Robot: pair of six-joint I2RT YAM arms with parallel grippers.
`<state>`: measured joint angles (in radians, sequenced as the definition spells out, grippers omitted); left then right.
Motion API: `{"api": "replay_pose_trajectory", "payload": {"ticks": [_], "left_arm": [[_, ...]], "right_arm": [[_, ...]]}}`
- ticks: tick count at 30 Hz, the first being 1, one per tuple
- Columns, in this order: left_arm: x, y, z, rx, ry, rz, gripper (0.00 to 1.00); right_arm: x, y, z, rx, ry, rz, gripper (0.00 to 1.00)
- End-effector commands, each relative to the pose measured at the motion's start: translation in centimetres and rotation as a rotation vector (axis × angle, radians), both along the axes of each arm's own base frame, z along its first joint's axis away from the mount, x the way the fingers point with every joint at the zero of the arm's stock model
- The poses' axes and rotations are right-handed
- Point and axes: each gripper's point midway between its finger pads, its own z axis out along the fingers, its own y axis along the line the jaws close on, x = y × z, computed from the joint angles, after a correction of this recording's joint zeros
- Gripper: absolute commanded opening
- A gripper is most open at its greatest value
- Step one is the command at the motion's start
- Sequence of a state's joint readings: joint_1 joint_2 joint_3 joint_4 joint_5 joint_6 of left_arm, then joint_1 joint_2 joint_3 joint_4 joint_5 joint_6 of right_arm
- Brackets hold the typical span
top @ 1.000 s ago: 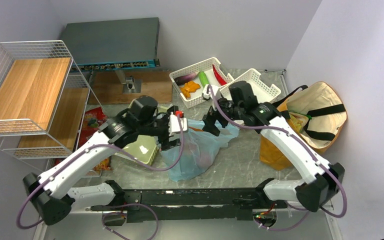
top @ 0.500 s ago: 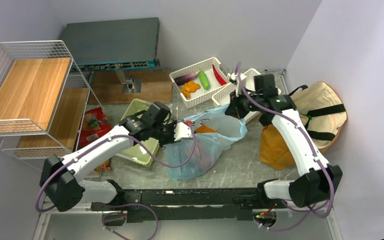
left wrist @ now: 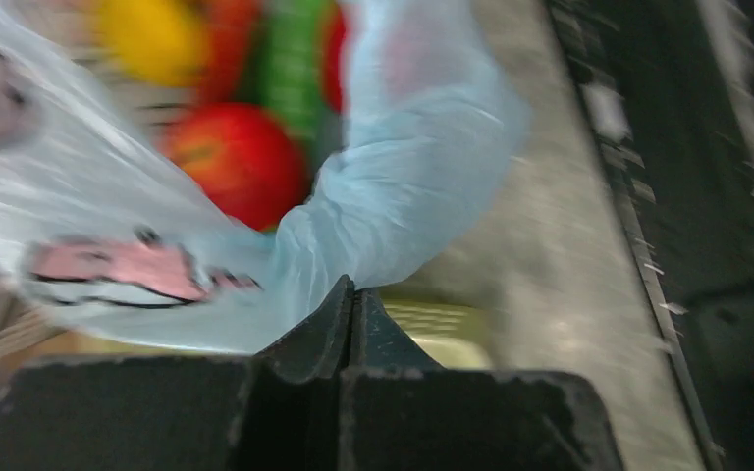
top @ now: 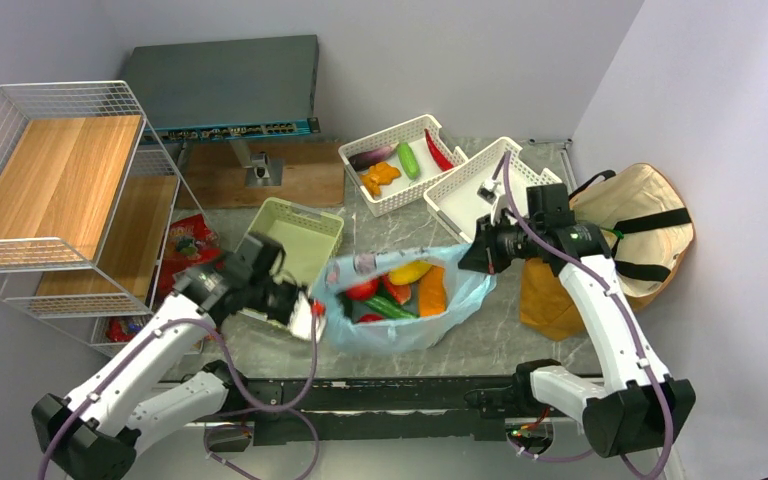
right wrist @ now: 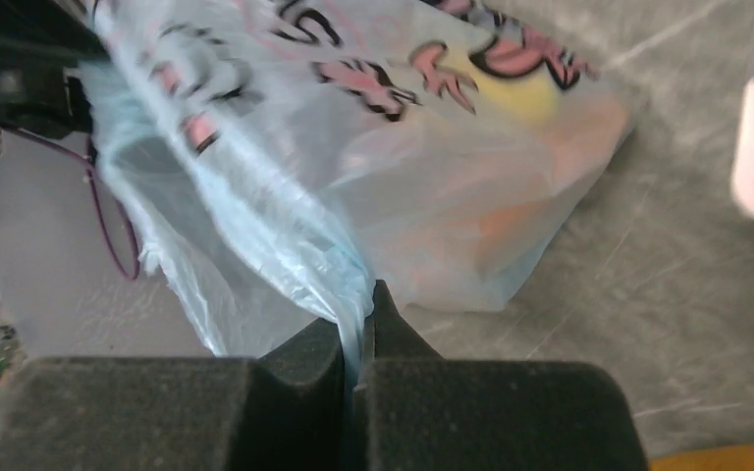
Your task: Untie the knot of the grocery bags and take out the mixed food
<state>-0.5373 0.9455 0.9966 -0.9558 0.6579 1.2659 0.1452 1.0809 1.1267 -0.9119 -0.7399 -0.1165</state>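
Note:
The light-blue plastic grocery bag [top: 405, 335] lies mid-table, its mouth stretched wide between my two grippers. Inside it I see a yellow mango [top: 410, 271], a red apple [top: 362, 290], an orange carrot [top: 431, 290] and a green cucumber [top: 390, 308]. My left gripper [top: 316, 312] is shut on the bag's left rim [left wrist: 393, 196]; its blurred wrist view shows the apple [left wrist: 241, 162]. My right gripper [top: 467, 261] is shut on a bunched strand of the right rim [right wrist: 344, 285]. The cream tote [top: 640, 215] with black straps sits at the far right, untouched.
A white basket [top: 385, 134] at the back holds an eggplant, a cucumber and a red chili; a second white basket [top: 465, 200] stands beside it. A pale green basket [top: 295, 235] is behind my left arm. A wire shelf [top: 50, 190] and red snack pack [top: 188, 245] are on the left.
Both grippers closed on the blue bag's rim and pulled apart, the left toward the near left, the right to the right. The bag's mouth now gapes and the food shows.

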Motion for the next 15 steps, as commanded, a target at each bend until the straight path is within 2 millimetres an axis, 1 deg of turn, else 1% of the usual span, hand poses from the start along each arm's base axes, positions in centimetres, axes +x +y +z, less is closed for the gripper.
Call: {"api": "replay_pose_trajectory", "payload": {"ticks": [1, 3, 4, 5, 6, 7, 8, 9, 10, 11, 13, 14, 15], "left_arm": [[-4.9, 3.2, -9.1, 0.234, -0.042, -0.213, 0.0], [-5.2, 4.2, -11.2, 0.287, -0.096, -0.217, 0.0], [-5.3, 4.8, -12.2, 0.316, -0.113, -0.223, 0.02], [-5.4, 5.3, -12.6, 0.335, -0.125, -0.229, 0.07], [-5.5, 5.5, -12.7, 0.338, -0.129, -0.227, 0.16], [-5.6, 5.3, -12.3, 0.319, -0.123, -0.219, 0.28], [-5.8, 4.6, -11.0, 0.27, -0.105, -0.198, 0.48], [-5.8, 3.5, -8.9, 0.197, -0.084, -0.168, 0.63], [-5.4, 2.0, -5.5, 0.098, -0.072, -0.114, 0.71], [-5.2, 0.9, -2.5, 0.01, -0.034, -0.058, 0.76], [-4.6, -1.2, 3.1, -0.141, 0.051, 0.035, 0.79], [-4.3, -2.0, 5.6, -0.199, 0.071, 0.059, 0.79], [-3.7, -2.9, 7.3, -0.238, 0.096, 0.079, 0.79]], "right_arm": [[0.3, 0.1, -2.1, 0.001, 0.025, -0.012, 0.0], [0.1, 0.7, -3.0, 0.005, 0.045, 0.01, 0.0], [-0.1, 1.1, -3.3, 0.005, 0.048, 0.023, 0.0], [-0.4, 1.5, -3.5, 0.002, 0.049, 0.04, 0.0], [-0.6, 2.0, -3.7, -0.002, 0.043, 0.057, 0.0], [-0.8, 2.4, -3.7, -0.008, 0.029, 0.07, 0.0], [-1.1, 2.9, -3.7, -0.012, 0.015, 0.086, 0.0], [-1.2, 3.2, -3.7, -0.018, -0.003, 0.099, 0.0], [-1.3, 3.5, -3.7, -0.021, -0.016, 0.105, 0.0], [-1.4, 3.7, -3.6, -0.021, -0.024, 0.109, 0.0], [-1.2, 3.7, -3.4, -0.029, -0.044, 0.104, 0.0], [-1.0, 3.7, -3.3, -0.034, -0.058, 0.095, 0.0], [-0.7, 3.7, -3.2, -0.035, -0.079, 0.083, 0.0]]}}
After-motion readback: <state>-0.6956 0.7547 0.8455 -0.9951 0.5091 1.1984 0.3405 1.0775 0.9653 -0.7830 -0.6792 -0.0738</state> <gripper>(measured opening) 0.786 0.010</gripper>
